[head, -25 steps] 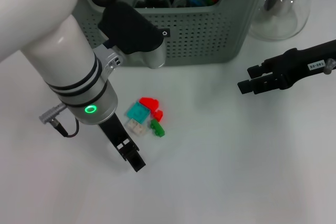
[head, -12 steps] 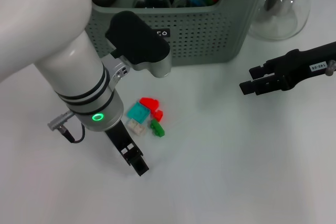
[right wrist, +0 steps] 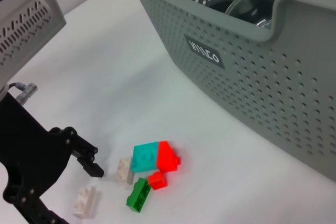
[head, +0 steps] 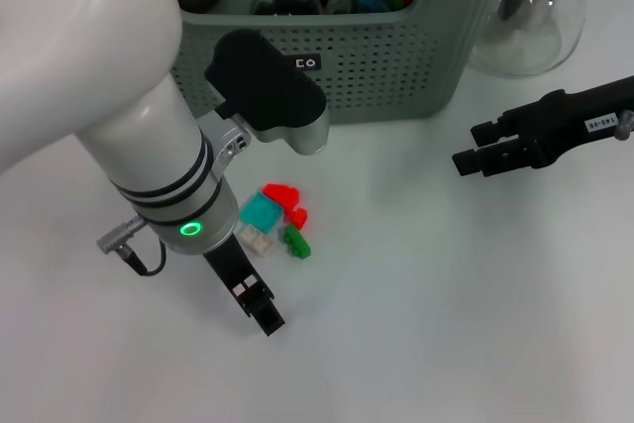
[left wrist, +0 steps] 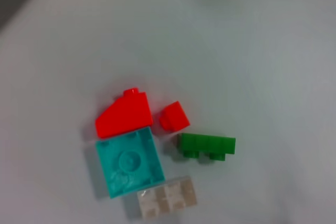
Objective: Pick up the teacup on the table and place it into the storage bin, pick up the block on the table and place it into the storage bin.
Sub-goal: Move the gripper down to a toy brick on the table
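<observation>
The storage bin point(head: 396, 66) stands at the far side of the white table point(head: 446, 324), well beyond the left gripper point(head: 260, 312) and off to the left of the right gripper point(head: 468, 156); a black label with a white logo sits on its near wall, and glassware and a few coloured pieces lie inside it. A clear glass jug point(head: 530, 12) stands just beside the bin, beyond the right gripper. The left arm reaches down over the table in front of the bin, and its gripper hangs low over the tabletop with nothing held; its fingers are parted wide. Just beyond that gripper and slightly to its right lies the cluster of blocks point(head: 275, 219): a teal square block point(left wrist: 129, 163) touching a red sloped block point(left wrist: 124, 114), a pale clear block point(left wrist: 167, 198) against the teal one, a small red block point(left wrist: 174, 116) and a green block point(left wrist: 207, 146) close by. The right gripper hovers above the table well to the right of the blocks, empty, its two fingers a little apart.
</observation>
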